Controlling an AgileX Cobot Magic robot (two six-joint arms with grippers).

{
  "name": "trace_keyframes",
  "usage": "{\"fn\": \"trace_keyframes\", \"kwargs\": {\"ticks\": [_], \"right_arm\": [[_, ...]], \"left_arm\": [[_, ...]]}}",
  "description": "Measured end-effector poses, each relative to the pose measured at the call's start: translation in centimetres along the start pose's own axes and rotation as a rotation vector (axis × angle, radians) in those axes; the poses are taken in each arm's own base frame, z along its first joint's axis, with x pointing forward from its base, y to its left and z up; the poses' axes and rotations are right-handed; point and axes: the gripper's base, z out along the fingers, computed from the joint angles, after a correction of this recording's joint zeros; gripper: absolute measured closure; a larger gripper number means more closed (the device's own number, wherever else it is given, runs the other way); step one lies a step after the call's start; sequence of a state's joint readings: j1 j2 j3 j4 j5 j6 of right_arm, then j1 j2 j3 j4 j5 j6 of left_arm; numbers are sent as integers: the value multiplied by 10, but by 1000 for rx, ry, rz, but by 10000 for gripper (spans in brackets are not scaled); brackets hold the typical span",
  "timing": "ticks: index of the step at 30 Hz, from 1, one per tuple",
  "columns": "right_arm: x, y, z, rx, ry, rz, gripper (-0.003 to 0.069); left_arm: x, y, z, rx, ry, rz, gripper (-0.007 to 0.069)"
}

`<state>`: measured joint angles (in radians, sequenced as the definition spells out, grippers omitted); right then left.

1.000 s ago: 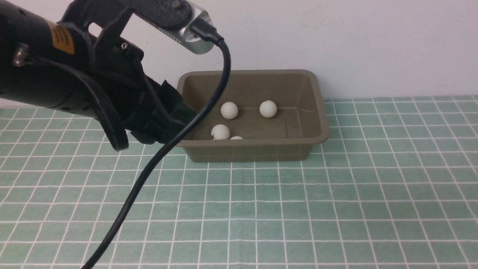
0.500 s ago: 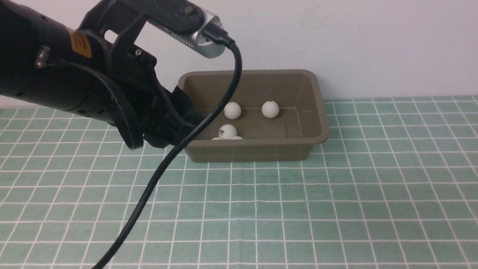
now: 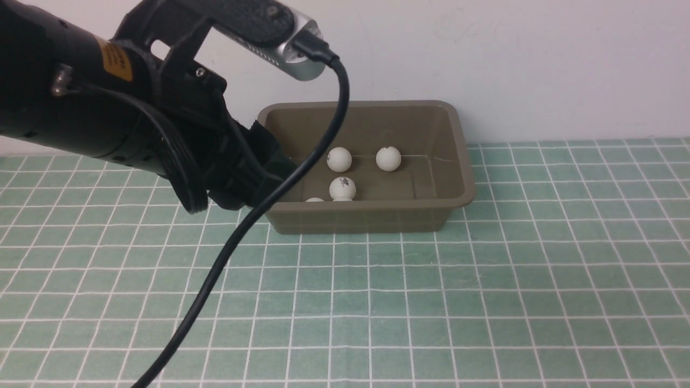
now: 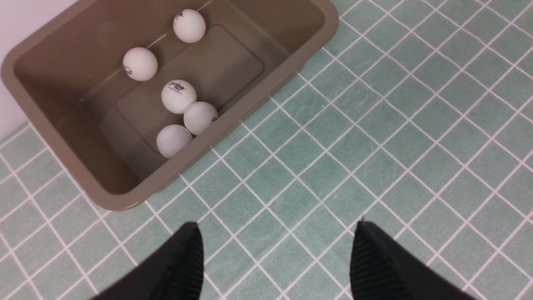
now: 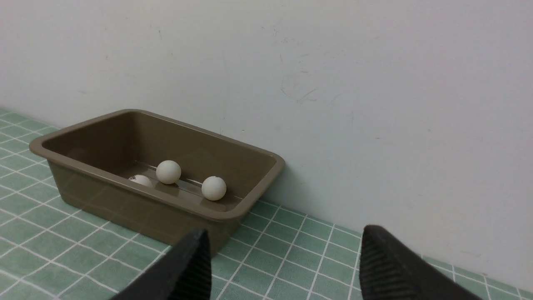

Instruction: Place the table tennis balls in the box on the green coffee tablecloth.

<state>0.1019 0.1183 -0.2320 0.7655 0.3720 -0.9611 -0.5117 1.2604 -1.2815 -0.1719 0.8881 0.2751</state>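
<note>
Your cloth (image 3: 485,280) covered the table, pale green with a white grid, and ran back to a plain, scuffed wall (image 3: 539,64). Your left arm (image 3: 81,118) filled the left of the front view and reached toward the left end of the box (image 3: 463,161). A black cable (image 3: 215,269) drooped from the arm's silver-ended camera (image 3: 291,54) across the cloth.

The box, olive-brown, stood on the cloth close to the wall, and all five balls (image 4: 140,63) lay inside it. Two sat apart from each other toward the far wall. The other three were bunched together along the near wall.

Your left gripper (image 4: 277,227) hung over bare cloth near the box, its jaws spread wide with nothing between them. Your right gripper (image 5: 285,231) was spread just as wide and empty, over the cloth to one side of the box.

One ball in the bunch (image 4: 178,96) carried a dark printed logo on top, too small for you to read. Several others showed small dark marks. The yellow label (image 3: 114,60) on your left arm had dark print that was also unreadable.
</note>
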Motion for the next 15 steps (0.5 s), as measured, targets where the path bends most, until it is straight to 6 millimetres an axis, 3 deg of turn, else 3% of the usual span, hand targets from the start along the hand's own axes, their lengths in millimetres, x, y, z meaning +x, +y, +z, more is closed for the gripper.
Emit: {"fn": "trace_keyframes", "kwargs": {"ticks": [9,15], "right_arm": [[0,4,-9,-8,-33,-14,218],[21,12,-11,-37,19,-13,218]], "left_arm": [[0,-1,0,13,-2,-8,198],[-1,-3,0,38,-9,-29,198]]}}
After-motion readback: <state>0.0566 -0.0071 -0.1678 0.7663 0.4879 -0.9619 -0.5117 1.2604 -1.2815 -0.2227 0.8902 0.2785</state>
